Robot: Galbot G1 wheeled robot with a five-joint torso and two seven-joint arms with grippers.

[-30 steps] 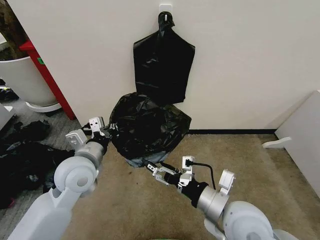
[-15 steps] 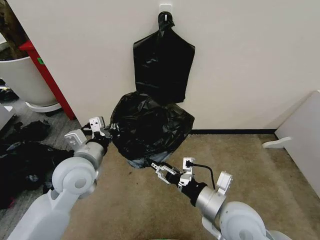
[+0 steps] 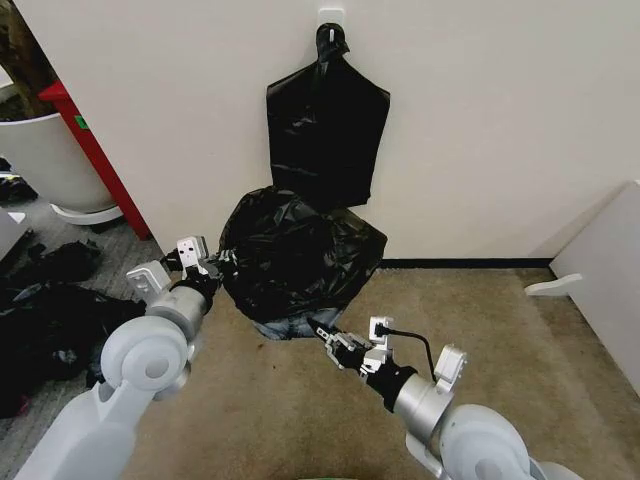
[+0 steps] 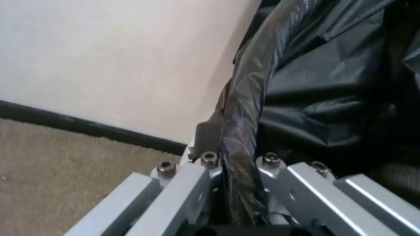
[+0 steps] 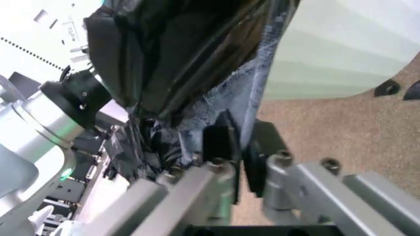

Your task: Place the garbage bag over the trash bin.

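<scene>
Garbage bag draped over trash bin, against the wall. Left gripper clamped on the bag's left edge; right gripper pinching its lower front hem, nearer the carpet. Bin wall exposed below the hem.

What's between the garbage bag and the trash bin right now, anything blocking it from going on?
Nothing visible. The garbage bag already drapes over the trash bin, with both the left gripper and right gripper clamped on its plastic.
</scene>
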